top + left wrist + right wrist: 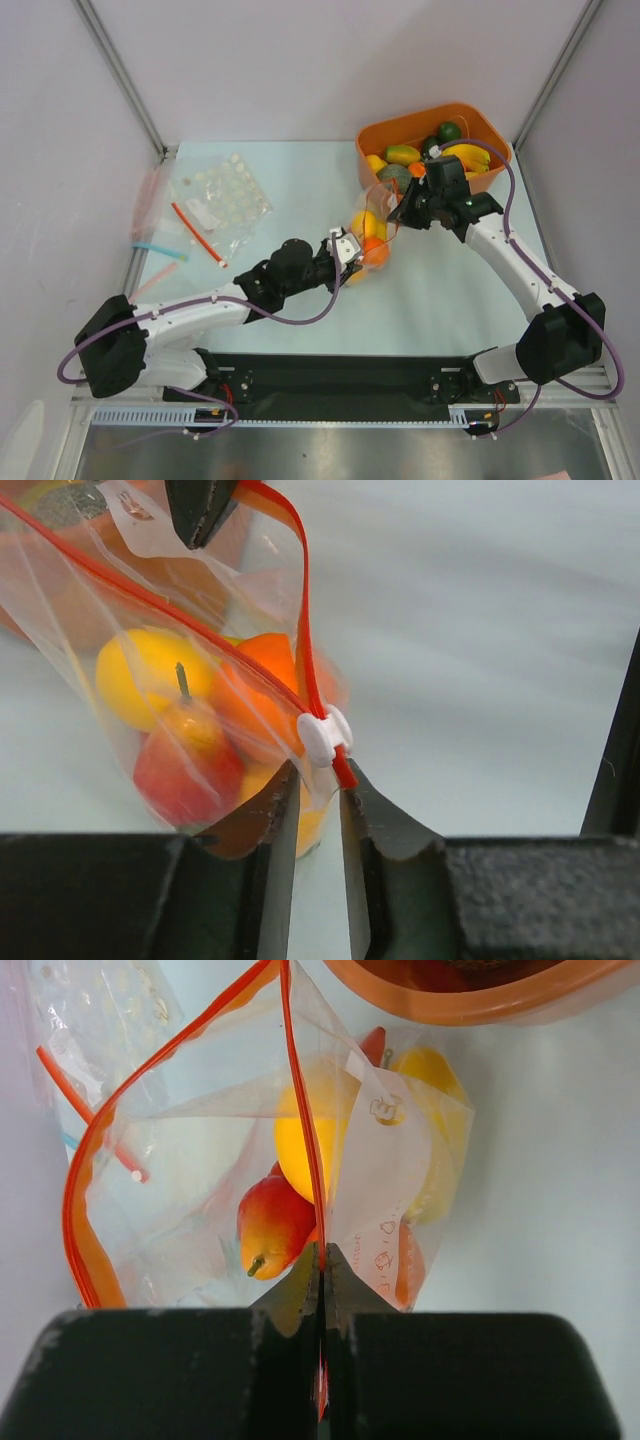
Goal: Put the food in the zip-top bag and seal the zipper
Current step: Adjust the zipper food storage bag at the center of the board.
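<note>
Pale table [430,300] with orange tub [415,118], spare bags [225,195]

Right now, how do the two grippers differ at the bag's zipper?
The left gripper shows a narrow gap between its jaws; the right gripper is pressed shut on the zipper. The left gripper sits right at the white slider; the right gripper has none near. Both meet the zip-top bag at its red strip.
</note>
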`<state>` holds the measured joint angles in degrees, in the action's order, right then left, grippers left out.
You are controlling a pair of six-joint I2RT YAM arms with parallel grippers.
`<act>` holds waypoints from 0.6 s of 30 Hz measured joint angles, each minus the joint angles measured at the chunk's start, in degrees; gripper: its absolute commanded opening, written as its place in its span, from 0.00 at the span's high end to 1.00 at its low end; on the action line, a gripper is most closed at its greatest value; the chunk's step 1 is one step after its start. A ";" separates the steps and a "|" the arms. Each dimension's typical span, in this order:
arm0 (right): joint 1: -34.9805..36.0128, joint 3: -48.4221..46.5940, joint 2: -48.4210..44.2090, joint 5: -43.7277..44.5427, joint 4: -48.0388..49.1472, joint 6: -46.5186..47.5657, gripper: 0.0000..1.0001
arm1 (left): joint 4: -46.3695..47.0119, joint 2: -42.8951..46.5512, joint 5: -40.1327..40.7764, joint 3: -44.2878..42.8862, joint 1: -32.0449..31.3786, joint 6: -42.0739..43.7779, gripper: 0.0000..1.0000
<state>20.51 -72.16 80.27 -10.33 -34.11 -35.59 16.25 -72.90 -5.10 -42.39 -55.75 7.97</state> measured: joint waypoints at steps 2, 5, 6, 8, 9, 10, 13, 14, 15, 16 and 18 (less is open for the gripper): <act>0.00 -0.04 0.00 0.22 -0.11 0.00 1.00 | 0.20 -0.76 -0.04 -0.13 0.00 -0.11 0.85; 0.00 -0.31 0.00 0.42 -0.42 0.09 0.81 | -0.46 -2.25 -0.26 -1.60 0.00 -0.13 0.99; -0.02 -0.39 0.00 0.39 -0.44 0.20 0.64 | -0.59 -2.45 -0.48 -2.01 0.00 -0.07 1.00; -0.04 -0.59 0.00 0.22 -0.46 1.03 0.54 | -0.57 -2.29 -0.83 -2.32 0.00 0.07 1.00; -0.04 -0.74 0.00 0.09 -0.52 1.53 0.51 | -0.85 -2.05 -1.09 -2.32 0.00 0.09 1.00; -0.07 -1.05 0.00 -0.09 -0.76 2.16 0.49 | -1.11 -1.84 -1.14 -2.32 0.00 0.11 1.00; -0.28 -2.29 -0.02 -1.01 -1.22 4.55 0.43 | -3.34 -0.28 -1.62 -2.32 0.00 0.50 1.00; -0.33 -2.89 -0.02 -1.29 -1.53 5.35 0.41 | -4.04 0.42 -1.75 -2.32 0.00 0.72 1.00; -0.42 -3.54 -0.07 -1.57 -1.95 6.05 0.39 | -4.68 1.11 -1.99 -2.32 0.00 0.96 1.00; -0.50 -4.33 -0.11 -1.95 -2.47 6.80 0.37 | -5.18 1.68 -2.16 -2.32 0.00 1.14 1.00; -0.50 -5.88 -0.33 -2.75 -3.39 8.28 0.36 | -5.99 2.82 -2.58 -2.32 0.00 1.22 1.00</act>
<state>20.01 -78.04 79.94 -13.08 -37.50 -27.31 10.26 -70.08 -7.68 -44.71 -55.75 9.19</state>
